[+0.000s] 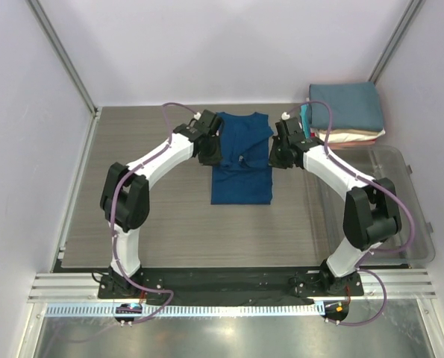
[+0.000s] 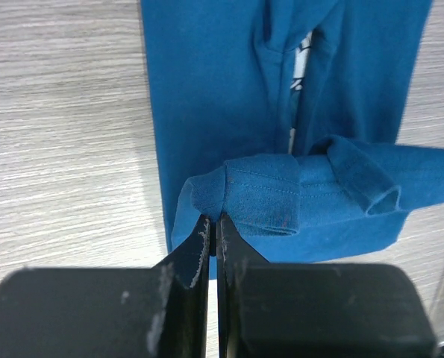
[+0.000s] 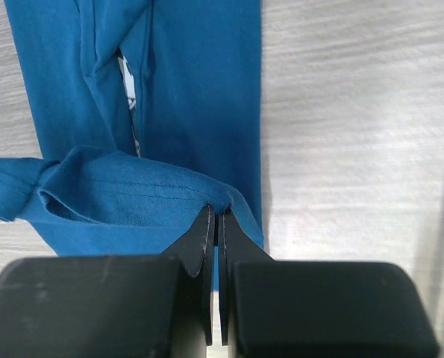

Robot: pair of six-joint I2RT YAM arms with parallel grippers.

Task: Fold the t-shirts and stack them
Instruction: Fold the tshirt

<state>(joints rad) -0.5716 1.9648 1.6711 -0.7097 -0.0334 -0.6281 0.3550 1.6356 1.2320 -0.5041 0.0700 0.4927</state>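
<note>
The royal-blue t-shirt (image 1: 241, 171) lies on the table as a long narrow strip, its sides folded in, with a sliver of white print showing in the left wrist view (image 2: 302, 56). My left gripper (image 1: 209, 151) is shut on the shirt's left edge (image 2: 229, 190), lifting a fold of fabric. My right gripper (image 1: 277, 155) is shut on the right edge (image 3: 132, 190), likewise lifted. A stack of folded tees (image 1: 347, 112), slate-blue on top with teal, pink and cream below, sits at the back right.
A clear plastic bin (image 1: 401, 201) stands at the right of the table, beside the right arm. Whitish walls close in the table on three sides. Bare wood-grain table (image 1: 154, 216) lies left of and in front of the shirt.
</note>
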